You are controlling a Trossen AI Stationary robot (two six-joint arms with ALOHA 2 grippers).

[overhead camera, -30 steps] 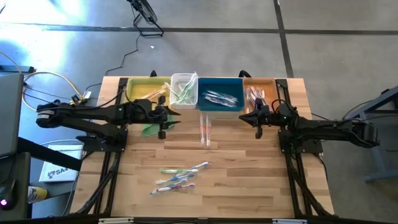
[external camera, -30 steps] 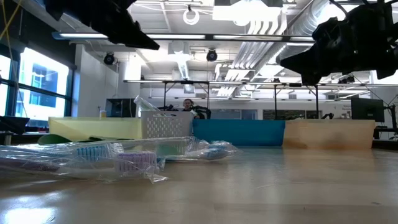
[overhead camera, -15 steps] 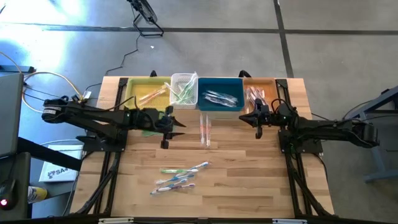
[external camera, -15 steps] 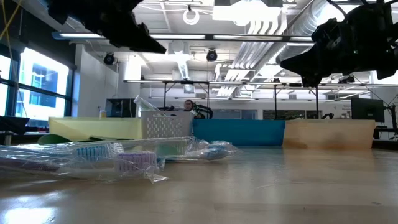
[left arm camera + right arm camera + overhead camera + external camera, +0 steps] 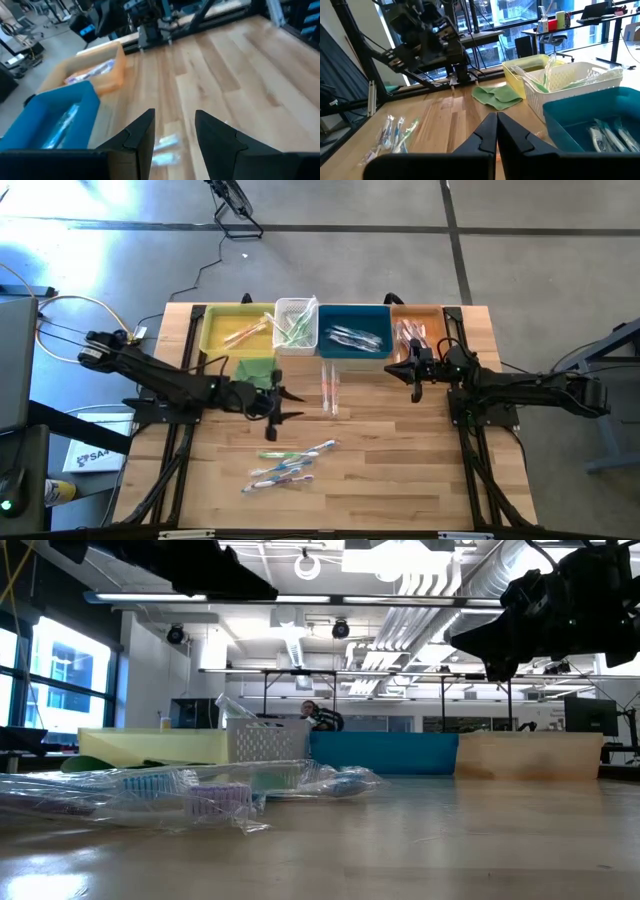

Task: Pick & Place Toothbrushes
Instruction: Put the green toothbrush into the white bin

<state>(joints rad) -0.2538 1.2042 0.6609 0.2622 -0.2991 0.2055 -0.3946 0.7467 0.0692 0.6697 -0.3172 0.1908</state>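
L gripper [image 5: 277, 406], fingers apart & empty, is between picks; next must drop onto loose toothbrushes [image 5: 288, 464] at table front; R gripper [image 5: 414, 385] clenched, idle by orange bin [image 5: 432, 311].

Left arm reaches in from the table's left edge toward its middle; left gripper [image 5: 282, 405] empty, fingers parted. Right arm extends in from the right edge; right gripper [image 5: 414, 378] closed, empty, near the back edge.
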